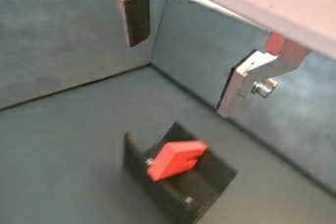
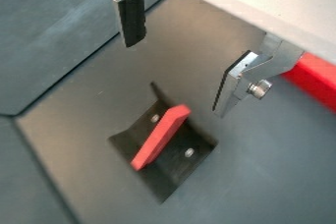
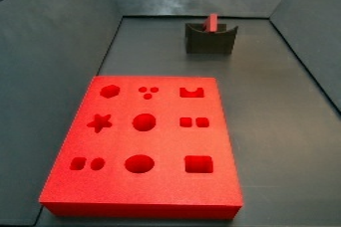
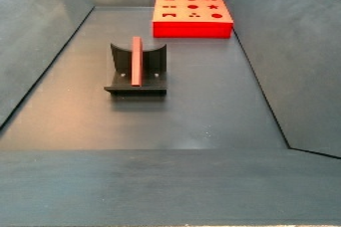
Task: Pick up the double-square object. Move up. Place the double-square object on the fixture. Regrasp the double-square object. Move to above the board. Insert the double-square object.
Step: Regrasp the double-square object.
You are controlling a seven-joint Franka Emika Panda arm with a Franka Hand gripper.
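In both wrist views the gripper (image 2: 184, 56) is seen closest to the lens, its two silver fingers (image 2: 128, 17) set wide apart with nothing between them, hanging above the fixture (image 2: 164, 149). The pink block (image 2: 160, 137) is found resting in the fixture's notch, at the lower centre of both wrist frames; in a side view it stands upright on the fixture (image 4: 136, 72), left of centre, and in a side view it pokes up at the upper right (image 3: 212, 22).

The block is judged to be light, stiff and smooth, probably plastic, so a slip is possible if it is pinched off-centre. A hold across its two long flat faces, on the part standing clear above the notch, looks the safest.

The board (image 3: 147, 146) lies well apart from the fixture, filling the lower left of a side view. The dark floor between them is bare, so open room is left for carrying. The sloped walls of the enclosure (image 4: 40, 52) stand near on both sides, and the fixture's back wall is close behind the block.
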